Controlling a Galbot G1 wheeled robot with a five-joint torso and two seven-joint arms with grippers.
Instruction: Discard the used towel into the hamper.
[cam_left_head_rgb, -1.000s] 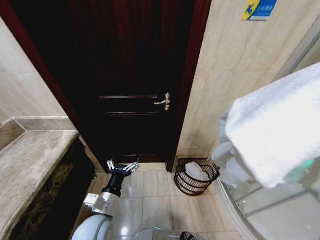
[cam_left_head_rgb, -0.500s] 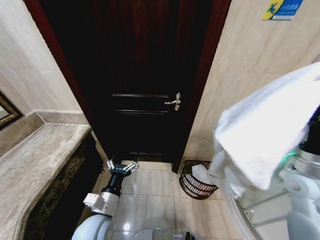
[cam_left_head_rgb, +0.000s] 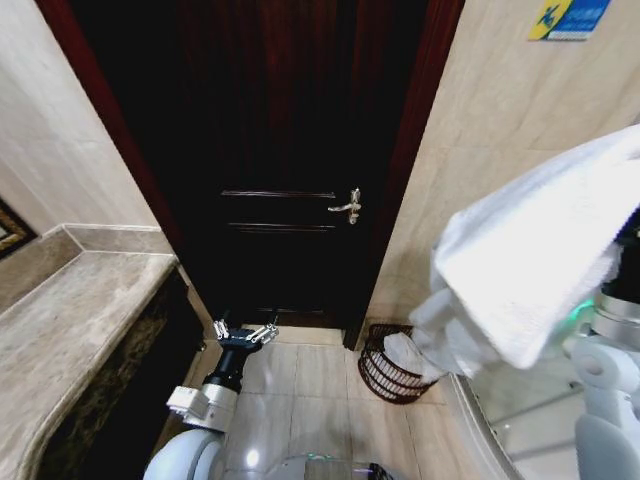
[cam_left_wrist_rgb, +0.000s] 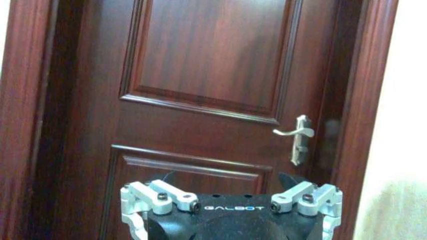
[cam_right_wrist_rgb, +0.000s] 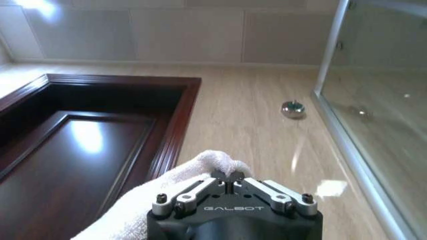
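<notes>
Right claw (cam_right_wrist_rgb: 229, 181) pinched shut on a white towel (cam_left_head_rgb: 530, 270) raised high at the right, hamper (cam_left_head_rgb: 392, 363) on the floor by the dark door (cam_left_head_rgb: 280, 160), left claw (cam_left_head_rgb: 245, 334) spread open, empty, low before the door

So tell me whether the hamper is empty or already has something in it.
Not empty. In the head view the hamper stands upright on the floor by the door frame, with a white cloth lying inside it.

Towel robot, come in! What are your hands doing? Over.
Right gripper shut on white towel, held high. Left gripper open, low by the door. Hamper on the floor by the wall, something white already inside. Path clear.
</notes>
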